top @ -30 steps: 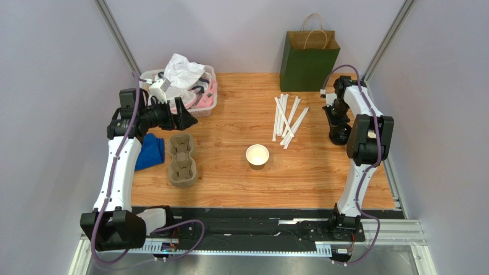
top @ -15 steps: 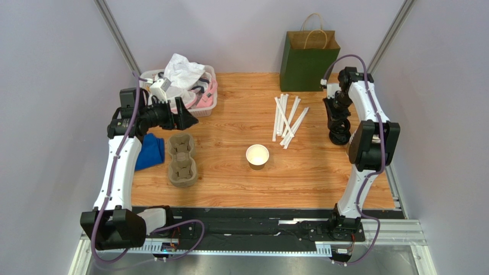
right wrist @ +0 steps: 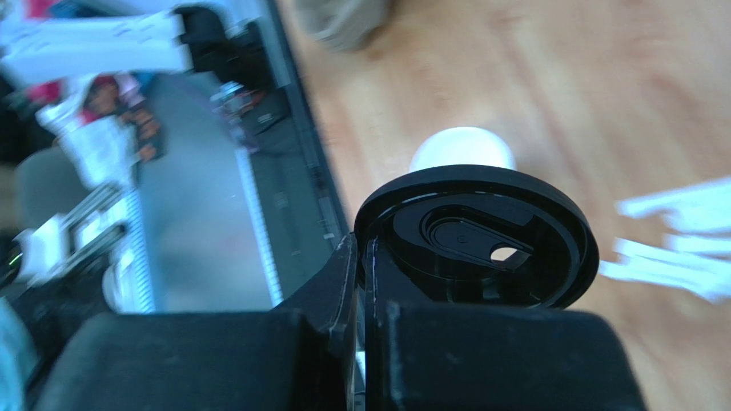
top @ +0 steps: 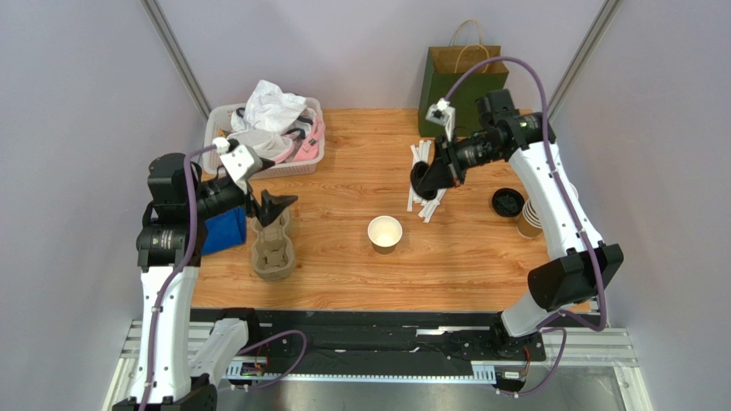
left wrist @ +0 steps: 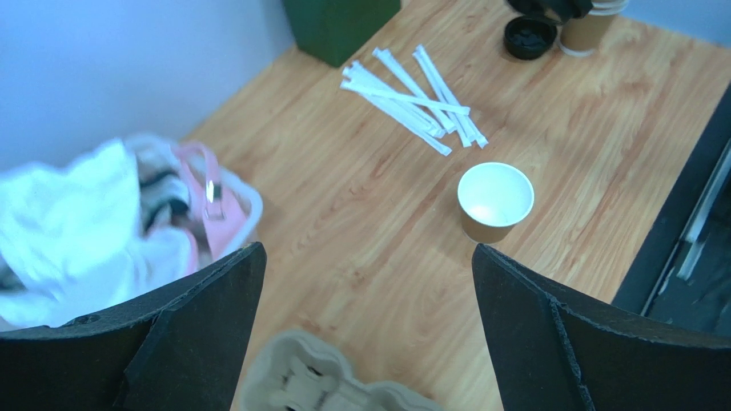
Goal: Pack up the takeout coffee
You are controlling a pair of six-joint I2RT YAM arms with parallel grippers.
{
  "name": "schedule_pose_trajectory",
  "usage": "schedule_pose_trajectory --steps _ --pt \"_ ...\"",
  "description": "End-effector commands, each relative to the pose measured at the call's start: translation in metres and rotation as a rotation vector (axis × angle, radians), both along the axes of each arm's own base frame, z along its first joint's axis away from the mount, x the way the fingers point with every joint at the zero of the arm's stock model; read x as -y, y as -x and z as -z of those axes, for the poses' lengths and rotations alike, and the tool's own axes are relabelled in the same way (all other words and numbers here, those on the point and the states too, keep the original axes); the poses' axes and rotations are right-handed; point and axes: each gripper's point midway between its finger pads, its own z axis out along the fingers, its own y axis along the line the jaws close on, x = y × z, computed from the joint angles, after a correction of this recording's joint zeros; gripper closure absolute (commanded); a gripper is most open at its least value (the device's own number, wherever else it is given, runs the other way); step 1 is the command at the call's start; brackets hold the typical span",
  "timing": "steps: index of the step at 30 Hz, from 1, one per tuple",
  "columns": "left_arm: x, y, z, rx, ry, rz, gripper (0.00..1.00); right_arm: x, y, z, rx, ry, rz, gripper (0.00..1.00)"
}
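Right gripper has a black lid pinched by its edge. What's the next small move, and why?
Probably carry the black lid in the right gripper nearer and slightly left until it sits above the open cup. That cup stands upright and lidless mid-table, while the lid hangs over the straws, beyond it. The left gripper is open over the cup carrier.

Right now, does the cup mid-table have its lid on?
No, the paper cup stands open, its white inside showing; the right gripper holds a black lid.
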Motion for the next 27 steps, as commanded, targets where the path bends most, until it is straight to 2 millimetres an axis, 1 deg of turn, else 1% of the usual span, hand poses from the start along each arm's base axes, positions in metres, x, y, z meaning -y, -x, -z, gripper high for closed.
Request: schedule_pose_trajectory --steps 1,2,3,4,5,6,7,8,9,11,12,14,17,18,19,21,22,23,24,27 --pt "0.041 0.038 -0.024 0.330 -0.157 0.307 0.01 -0.036 0.107 -0.009 -0.331 -0.136 -0.246 1.00" --pt "0.047 0.041 -0.024 0.367 -0.181 0.335 0.02 -0.040 0.118 -0.009 -0.352 -0.146 -0.277 1.00" --pt "0.059 0.046 -0.024 0.442 -0.228 0.392 0.02 -0.043 0.127 -0.005 -0.385 -0.145 -0.303 1.00" --pt "0.066 0.048 -0.023 0.470 -0.247 0.419 0.03 -0.048 0.141 -0.003 -0.412 -0.141 -0.347 1.00" --pt "0.070 0.047 -0.021 0.498 -0.277 0.433 0.04 -0.050 0.148 -0.004 -0.422 -0.144 -0.368 1.00" --pt "0.084 0.057 -0.018 0.558 -0.303 0.511 0.05 -0.051 0.155 0.000 -0.440 -0.138 -0.381 1.00" --pt "0.091 0.061 -0.015 0.595 -0.326 0.545 0.05 -0.053 0.161 0.000 -0.445 -0.134 -0.400 1.00" --pt "0.094 0.062 -0.010 0.624 -0.363 0.556 0.06 -0.053 0.166 -0.003 -0.450 -0.146 -0.409 1.00" --pt "0.108 0.074 0.000 0.690 -0.397 0.642 0.07 -0.053 0.169 -0.001 -0.467 -0.146 -0.412 1.00" --pt "0.116 0.079 0.011 0.734 -0.446 0.683 0.07 -0.055 0.174 0.000 -0.482 -0.142 -0.426 1.00" --pt "0.126 0.089 0.020 0.751 -0.452 0.741 0.09 -0.055 0.176 0.001 -0.492 -0.139 -0.430 1.00" --pt "0.137 0.095 0.027 0.781 -0.482 0.790 0.11 -0.058 0.183 0.008 -0.510 -0.117 -0.454 1.00" --pt "0.149 0.098 0.036 0.794 -0.519 0.830 0.12 -0.063 0.195 0.014 -0.531 -0.080 -0.498 1.00" --pt "0.152 0.098 0.037 0.798 -0.523 0.839 0.13 -0.065 0.200 0.015 -0.535 -0.070 -0.518 1.00" --pt "0.155 0.097 0.040 0.794 -0.538 0.846 0.14 -0.067 0.200 0.015 -0.543 -0.065 -0.524 1.00" --pt "0.159 0.105 0.047 0.789 -0.561 0.892 0.17 -0.071 0.202 0.015 -0.554 -0.059 -0.536 1.00" --pt "0.161 0.105 0.053 0.780 -0.592 0.908 0.19 -0.073 0.201 0.017 -0.562 -0.058 -0.539 1.00" --pt "0.162 0.113 0.061 0.769 -0.611 0.949 0.21 -0.074 0.200 0.015 -0.558 -0.060 -0.543 1.00" --pt "0.162 0.115 0.063 0.759 -0.621 0.962 0.24 -0.076 0.201 0.014 -0.559 -0.061 -0.552 1.00" --pt "0.162 0.121 0.076 0.706 -0.637 1.003 0.27 -0.079 0.201 0.012 -0.559 -0.057 -0.562 1.00"
